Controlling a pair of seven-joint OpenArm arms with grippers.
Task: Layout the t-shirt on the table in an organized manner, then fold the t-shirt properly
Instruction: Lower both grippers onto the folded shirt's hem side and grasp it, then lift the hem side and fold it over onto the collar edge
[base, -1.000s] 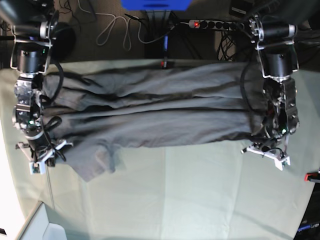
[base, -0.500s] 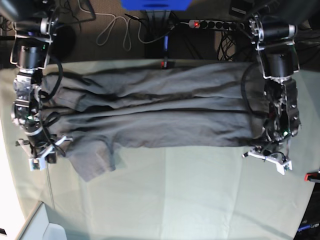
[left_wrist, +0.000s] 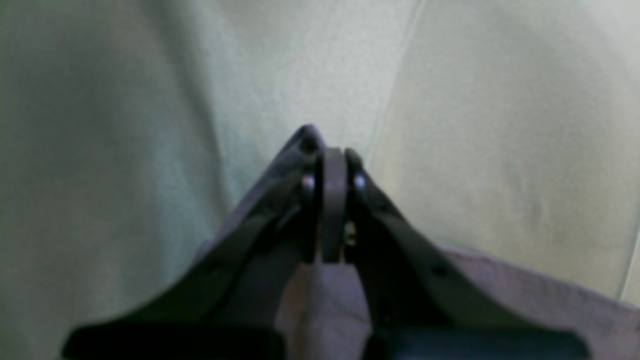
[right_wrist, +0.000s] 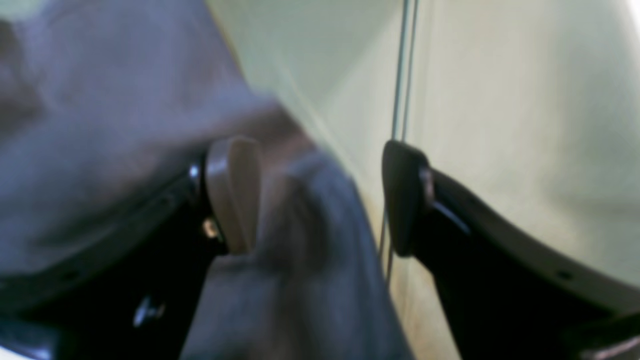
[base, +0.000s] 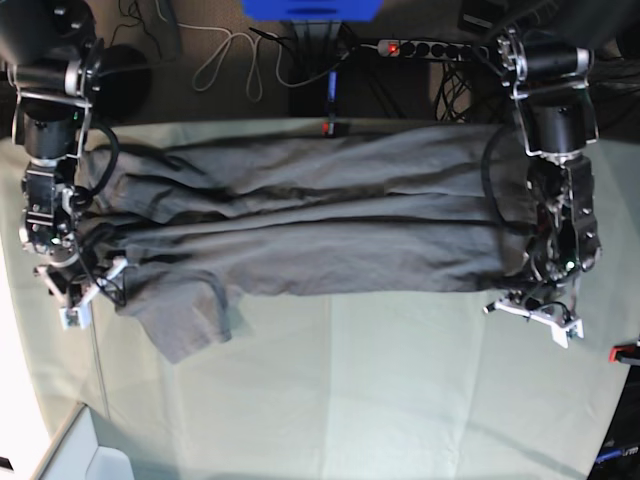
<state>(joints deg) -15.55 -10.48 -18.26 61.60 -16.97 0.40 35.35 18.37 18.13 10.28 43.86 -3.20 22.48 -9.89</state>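
The grey t-shirt (base: 300, 220) lies stretched in a long creased band across the table (base: 400, 400), a sleeve hanging out at its lower left. At the base view's right end my left gripper (base: 530, 300) is shut on the shirt's edge. In the left wrist view a fold of the t-shirt (left_wrist: 525, 295) sits pinched in the left gripper (left_wrist: 334, 165). On the opposite end my right gripper (base: 75, 295) is open. In the right wrist view the right gripper (right_wrist: 320, 195) has its jaws wide apart, and blurred grey t-shirt (right_wrist: 100, 100) lies loose between them.
A red clamp (base: 327, 128) holds the far edge and another red clamp (base: 625, 352) the right edge. Behind the table are a power strip (base: 420, 47), loose cables (base: 235, 55) and a blue object (base: 310, 8). A white box (base: 90, 460) stands at the lower left.
My right gripper has opened and let go of the shirt's end, and that arm has drawn back toward the left edge. The left arm has hardly moved.
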